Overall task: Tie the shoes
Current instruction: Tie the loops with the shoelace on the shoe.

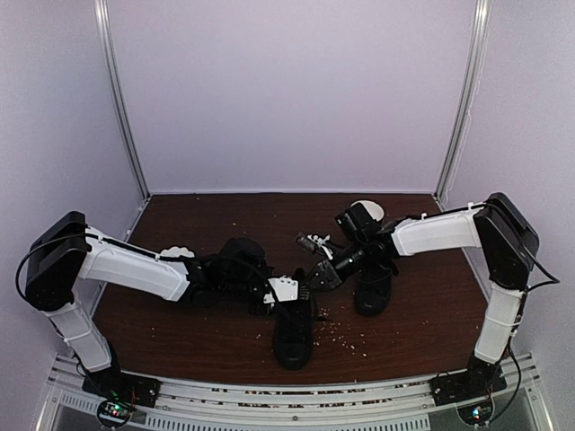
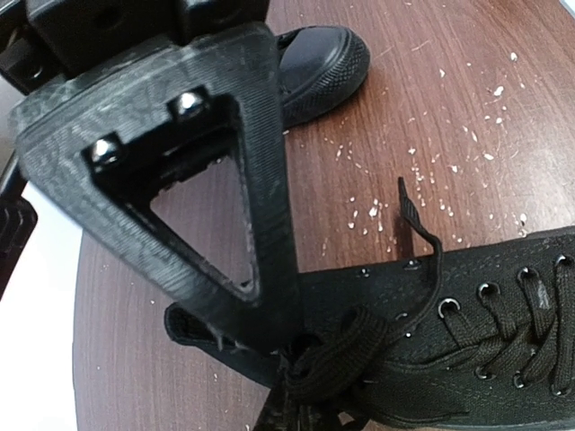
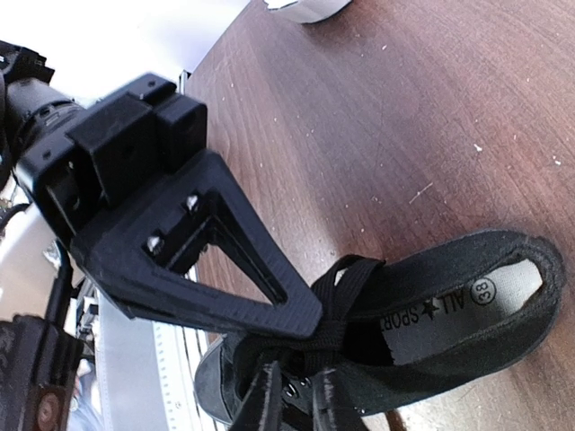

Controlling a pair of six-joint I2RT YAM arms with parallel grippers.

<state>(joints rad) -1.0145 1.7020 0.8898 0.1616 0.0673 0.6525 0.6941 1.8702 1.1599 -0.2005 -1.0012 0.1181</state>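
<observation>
2 black shoes on the brown table, side by side and apart. The centre shoe has its long axis running near-to-far, toe at the near edge, heel and open collar toward the far wall; the right shoe sits parallel under the right arm, toe also to the near edge.

Both grippers meet over the centre shoe's collar, tip to tip at the lace bunch. The left gripper reaches in from the left, fingers pressed together right at the bunch; whether lace is caught between them, can't tell. The right gripper reaches in from the right, its fingers a slit apart, lace just beside them.

1 lace end stands up off the eyelets, loose.

Insole print on show: "ALL", a star, then "SPOR" before the lace covers the rest; a circled 38 sits next to it.

Pale crumbs dot the table right of the centre shoe.
</observation>
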